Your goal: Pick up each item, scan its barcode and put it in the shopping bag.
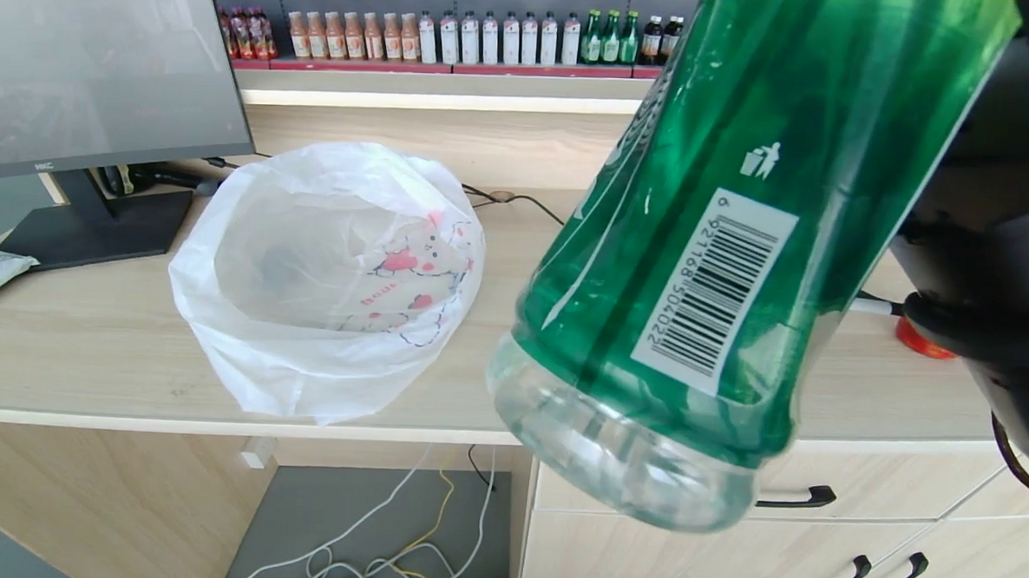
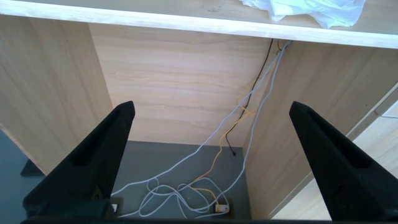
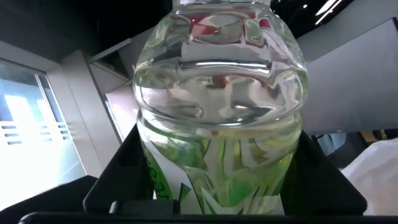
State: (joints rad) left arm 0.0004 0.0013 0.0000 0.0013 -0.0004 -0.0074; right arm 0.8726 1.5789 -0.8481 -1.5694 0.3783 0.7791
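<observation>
A green-labelled clear bottle [image 1: 725,237] hangs tilted close in front of the head camera, base down and towards me, its white barcode [image 1: 712,293] facing the camera. My right gripper [image 3: 221,183] is shut on the bottle [image 3: 221,106], one black finger on each side of its body. My right arm [image 1: 992,292] shows dark behind the bottle. The white plastic shopping bag [image 1: 328,272] stands open on the wooden counter [image 1: 86,348], to the left of the bottle. My left gripper [image 2: 211,109] is open and holds nothing, hanging below the counter's front edge.
A monitor [image 1: 90,62] on a black stand sits at the counter's back left. A red object [image 1: 920,340] lies at the right, behind the bottle. Loose cables [image 2: 199,180] trail on the floor under the counter. Drawers with black handles [image 1: 796,497] lie below at the right.
</observation>
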